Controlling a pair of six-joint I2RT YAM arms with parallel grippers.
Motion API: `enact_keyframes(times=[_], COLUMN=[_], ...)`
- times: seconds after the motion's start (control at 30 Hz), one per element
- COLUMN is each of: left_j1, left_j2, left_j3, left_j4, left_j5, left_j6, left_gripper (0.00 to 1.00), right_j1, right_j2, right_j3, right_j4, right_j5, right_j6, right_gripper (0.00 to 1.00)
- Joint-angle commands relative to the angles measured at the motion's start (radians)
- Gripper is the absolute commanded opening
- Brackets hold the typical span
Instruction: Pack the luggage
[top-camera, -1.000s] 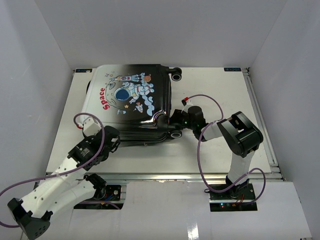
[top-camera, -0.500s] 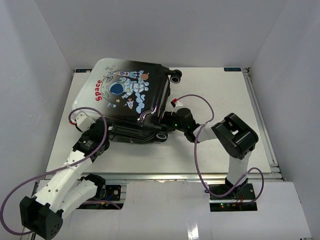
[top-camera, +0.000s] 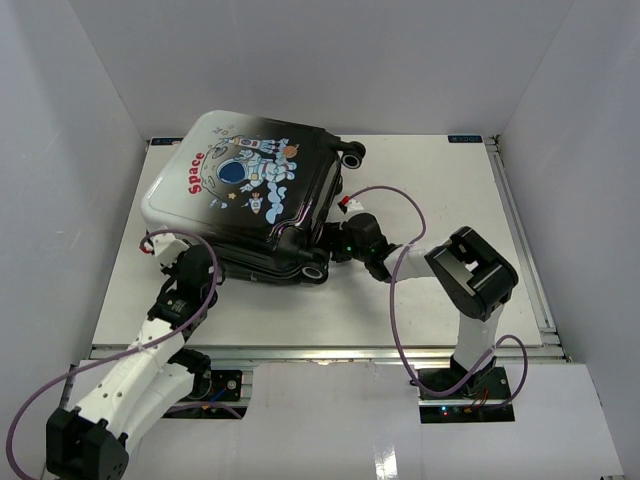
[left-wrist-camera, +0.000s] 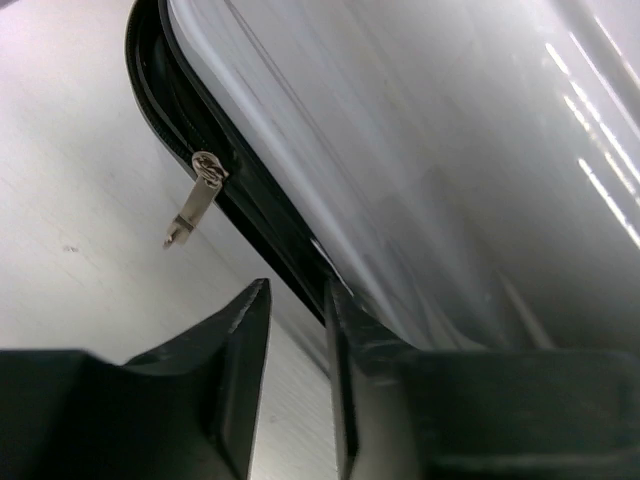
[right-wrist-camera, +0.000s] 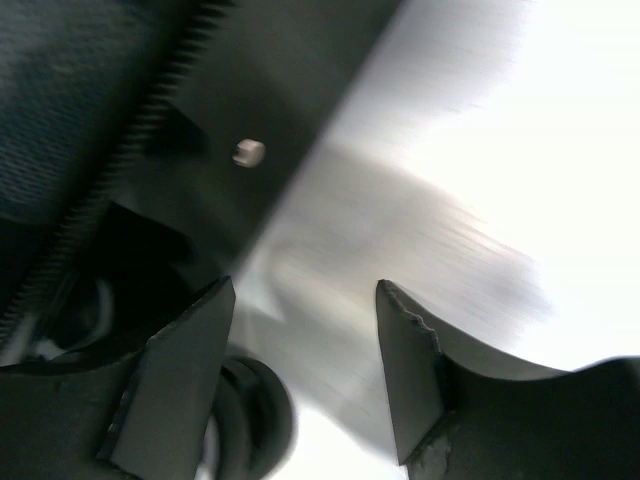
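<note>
Now, luggage (top-camera: 250, 190) is lying tilted on table (top-camera: 430, 190), upper left-centre of top view. L gripper (left-wrist-camera: 297, 290) is hovering beside its black rim w/ 2 fingers slightly apart, gripping nothing. R gripper (right-wrist-camera: 305, 287) is gaping open near a wheel (right-wrist-camera: 250, 410).

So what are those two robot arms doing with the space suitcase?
Both arms are working on the astronaut suitcase on the table. The left gripper is at its near-left rim, close to the dangling zipper pull, with its fingers a little apart. The right gripper is open beside the near-right corner, next to a wheel. The whole case is tilted up, but it is still closed.
</note>
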Motion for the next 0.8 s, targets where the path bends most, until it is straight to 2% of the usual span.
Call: enact_keyframes(times=[0.0,0.07,0.13,0.33,0.5,0.7,0.77], left_j1=[-0.032,-0.032,-0.033,-0.053,-0.071,-0.073,-0.073], left_j2=[-0.109,-0.162,-0.180,-0.162,-0.190,-0.250,-0.238], left_j3=[-0.078,-0.087,-0.086,-0.128,-0.178,-0.216,-0.216], left_j4=[0.256,0.251,0.221,0.221,0.210,0.205,0.229], left_j5=[0.444,0.508,0.523,0.696,0.713,0.734,0.770], left_j6=[0.094,0.115,0.121,0.148,0.166,0.163,0.164], left_gripper=[0.53,0.66,0.72,0.78,0.78,0.78,0.78], right_j1=[-0.019,-0.041,-0.057,-0.152,-0.248,-0.253,-0.250], right_j2=[-0.080,-0.107,-0.120,-0.194,-0.400,-0.636,-0.667], right_j3=[-0.003,-0.003,0.028,0.074,0.078,0.150,0.180], right_j4=[-0.251,-0.282,-0.355,-0.540,-0.640,-0.750,-0.782], right_j5=[0.046,0.103,0.167,0.251,0.269,0.068,-0.082], right_j6=[-0.085,-0.091,-0.108,-0.133,-0.214,-0.407,-0.483], right_gripper=[0.67,0.69,0.71,0.84,0.88,0.88,0.89])
